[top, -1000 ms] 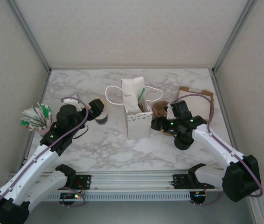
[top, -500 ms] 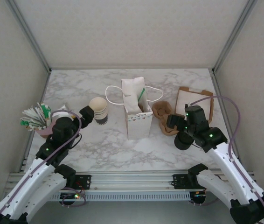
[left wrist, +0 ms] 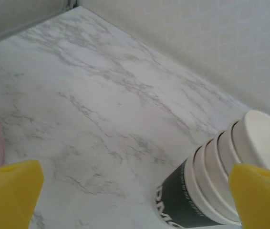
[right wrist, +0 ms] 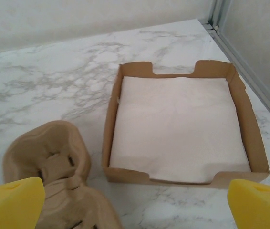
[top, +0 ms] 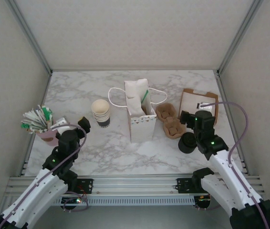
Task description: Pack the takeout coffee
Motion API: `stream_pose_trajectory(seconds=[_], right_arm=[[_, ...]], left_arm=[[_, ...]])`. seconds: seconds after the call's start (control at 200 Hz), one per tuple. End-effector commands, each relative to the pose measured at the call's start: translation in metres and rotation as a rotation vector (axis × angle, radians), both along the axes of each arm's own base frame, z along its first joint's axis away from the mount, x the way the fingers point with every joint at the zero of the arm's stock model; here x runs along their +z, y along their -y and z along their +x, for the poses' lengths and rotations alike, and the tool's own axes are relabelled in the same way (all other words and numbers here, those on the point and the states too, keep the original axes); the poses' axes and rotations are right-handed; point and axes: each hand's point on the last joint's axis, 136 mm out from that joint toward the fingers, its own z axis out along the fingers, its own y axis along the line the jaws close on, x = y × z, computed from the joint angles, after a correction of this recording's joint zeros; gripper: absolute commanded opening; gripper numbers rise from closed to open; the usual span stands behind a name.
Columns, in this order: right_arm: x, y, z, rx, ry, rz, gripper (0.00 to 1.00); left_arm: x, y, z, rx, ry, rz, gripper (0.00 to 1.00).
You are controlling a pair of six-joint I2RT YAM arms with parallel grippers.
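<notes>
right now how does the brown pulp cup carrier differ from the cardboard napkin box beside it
The cup carrier is moulded pulp with rounded humps; the napkin box is flat-walled and square. The cup carrier's wells look empty; the napkin box is filled with white napkins. Both are brown and rest on the marble table.

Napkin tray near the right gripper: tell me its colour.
Brown cardboard tray, holding white napkins. It shows best in the right wrist view.

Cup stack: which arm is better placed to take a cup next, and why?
Likely left. The cup stack stands left of the bag, near the open left gripper; the right gripper sits beyond the bag, facing the napkin box.
</notes>
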Motion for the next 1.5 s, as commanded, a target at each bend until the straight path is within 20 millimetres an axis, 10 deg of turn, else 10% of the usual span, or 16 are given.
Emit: stream_pose_trajectory(seconds=[0.0,0.751,1.497], right_arm=[[0.006,0.014,0.017,-0.05,0.098,-0.022,0.99],[-0.087,0.044,0.064,-0.118,0.062,-0.032,0.99],[-0.091,0.028,0.084,0.009,0.131,-0.069,0.99]], left_arm=[[0.014,-0.004,0.002,-0.006,0.1,0.126,1.0],[-0.005,-0.046,0.042,0.057,0.119,0.249,1.0],[-0.007,-0.04,0.099,-0.037,0.119,0.318,1.0]])
